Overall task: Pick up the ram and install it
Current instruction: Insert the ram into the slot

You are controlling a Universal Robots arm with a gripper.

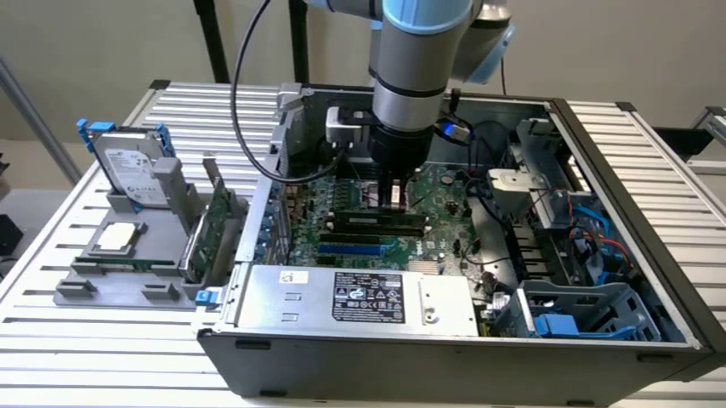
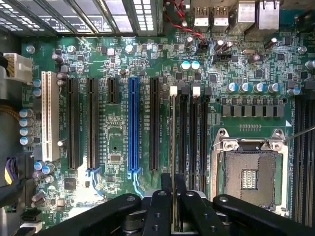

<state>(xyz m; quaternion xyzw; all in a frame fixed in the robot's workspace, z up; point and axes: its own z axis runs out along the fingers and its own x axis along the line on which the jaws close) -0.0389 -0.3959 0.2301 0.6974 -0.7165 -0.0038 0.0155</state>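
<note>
my claw [image 2: 173, 206]: pinching the ram [image 2: 173, 147] edge-on | ram: upright over the motherboard [image 2: 118, 73], in line with the black memory slots [image 2: 189, 132]; beside the CPU socket [image 2: 251, 172] | case [image 1: 454, 357]: open

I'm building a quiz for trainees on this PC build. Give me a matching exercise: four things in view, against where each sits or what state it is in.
Things:
1. ram
2. hard drive
3. CPU socket
4. labelled silver box

Places or states:
A. upright in the grey holder, outside the case
B. empty, on the motherboard
C. inside the case, at the edge nearest the exterior camera
D. gripped edge-on in the gripper, over the motherboard's slots

Pairs: 1-D, 2-A, 3-B, 4-C
</note>
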